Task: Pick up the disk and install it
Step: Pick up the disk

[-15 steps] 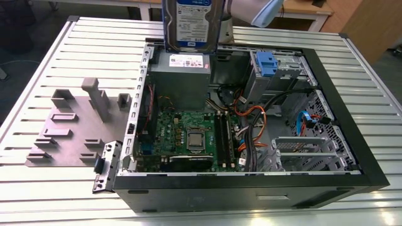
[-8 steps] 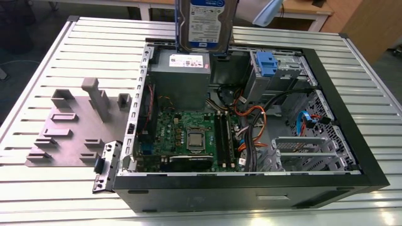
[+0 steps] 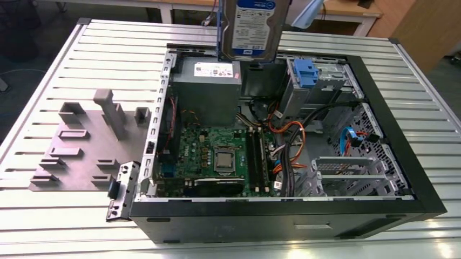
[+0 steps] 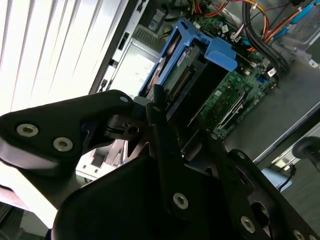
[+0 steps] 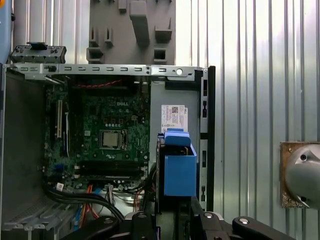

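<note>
One disk [image 3: 252, 27] clamped in hand [image 5: 172, 207], hanging above open case [image 3: 403, 178] holding motherboard [image 3: 216, 151], power supply [image 3: 207, 91], blue carrier [image 3: 306, 73]

Open case [image 3: 288, 224] on tabletop [image 3: 51, 226]; disk [image 3: 252, 27] hangs above power-supply box [image 3: 207, 94] inside case; fixture plate [image 3: 79, 156] beside case, exterior view's left.

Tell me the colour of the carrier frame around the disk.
Bright blue: the carrier frame around the disk shows best in the second wrist view.
</note>
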Robot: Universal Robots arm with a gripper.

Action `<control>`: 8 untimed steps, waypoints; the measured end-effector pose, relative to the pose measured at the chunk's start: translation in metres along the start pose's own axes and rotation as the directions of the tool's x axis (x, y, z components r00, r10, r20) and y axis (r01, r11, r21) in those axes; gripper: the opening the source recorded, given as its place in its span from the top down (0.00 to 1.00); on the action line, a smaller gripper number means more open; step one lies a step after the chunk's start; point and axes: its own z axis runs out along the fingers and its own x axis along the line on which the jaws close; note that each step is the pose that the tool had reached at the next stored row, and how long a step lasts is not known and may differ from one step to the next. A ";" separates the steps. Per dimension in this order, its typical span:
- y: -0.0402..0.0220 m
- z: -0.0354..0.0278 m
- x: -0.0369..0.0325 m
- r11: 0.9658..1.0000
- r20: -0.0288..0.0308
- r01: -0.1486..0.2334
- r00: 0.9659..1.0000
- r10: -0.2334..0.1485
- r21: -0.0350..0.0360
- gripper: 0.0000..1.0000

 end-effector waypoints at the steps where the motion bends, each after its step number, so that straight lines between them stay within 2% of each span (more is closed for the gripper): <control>1: -0.0033 0.0000 -0.0001 1.000 0.000 0.000 1.000 0.000 0.000 0.65; 8: -0.0260 -0.0004 -0.0003 1.000 0.000 0.000 1.000 0.000 0.000 0.65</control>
